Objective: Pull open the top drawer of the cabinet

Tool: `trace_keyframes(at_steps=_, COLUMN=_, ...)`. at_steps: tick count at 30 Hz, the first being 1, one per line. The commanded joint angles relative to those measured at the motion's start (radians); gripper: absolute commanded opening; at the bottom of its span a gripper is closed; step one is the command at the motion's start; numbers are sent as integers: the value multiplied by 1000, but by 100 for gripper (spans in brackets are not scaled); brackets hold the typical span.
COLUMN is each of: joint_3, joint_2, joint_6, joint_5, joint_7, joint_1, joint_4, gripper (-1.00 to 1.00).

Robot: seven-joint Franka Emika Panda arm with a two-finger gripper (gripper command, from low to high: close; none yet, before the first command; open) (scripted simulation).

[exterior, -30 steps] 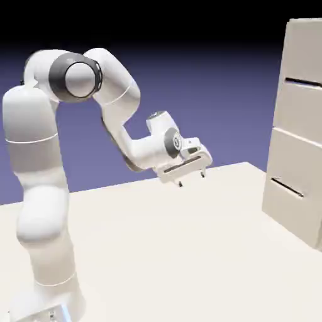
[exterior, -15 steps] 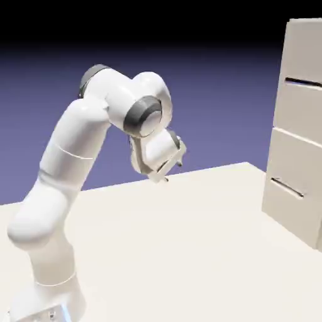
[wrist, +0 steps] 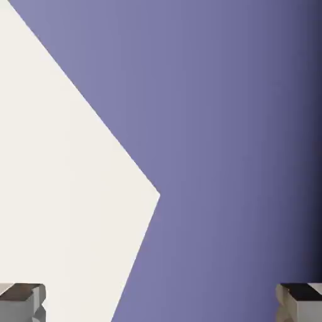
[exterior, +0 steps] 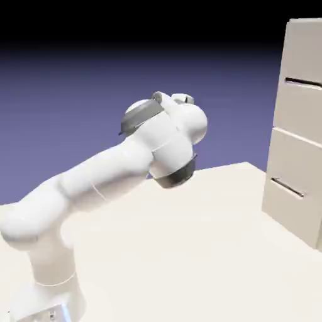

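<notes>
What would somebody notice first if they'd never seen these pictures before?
Probably the big white robot arm, stretching from the exterior view's lower left up toward the middle. Next, the tall beige cabinet at that view's right edge, with thin dark handles. In the hand view, the pale table makes a sharp corner against blue-violet, above two widely parted finger tips.

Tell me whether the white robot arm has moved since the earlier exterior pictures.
Yes: the white jointed arm now reaches further toward the tall beige boxy cabinet.
</notes>
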Motion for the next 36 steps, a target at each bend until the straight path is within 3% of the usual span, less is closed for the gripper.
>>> trace_keyframes(at_steps=1, joint_3=32, joint_2=34, joint_6=-11, joint_5=-44, joint_7=-9, joint_1=-13, joint_4=21, gripper=0)
trace_keyframes(at_steps=13, joint_3=410, joint_2=436, joint_6=-146, joint_5=-555, joint_7=-114, joint_1=-172, joint_4=263, gripper=0)
trace_keyframes(at_steps=22, joint_3=404, joint_2=412, joint_6=-25, joint_5=-546, joint_7=-186, joint_1=-8, joint_4=552, gripper=0)
trace_keyframes(at_steps=23, joint_3=404, joint_2=412, joint_6=-25, joint_5=-546, joint_7=-186, joint_1=-8, joint_4=552, gripper=-100)
trace_keyframes(at_steps=36, joint_3=422, joint_2=453, joint_6=-209, joint_5=-554, joint_7=-88, joint_1=-252, joint_4=118, gripper=-100)
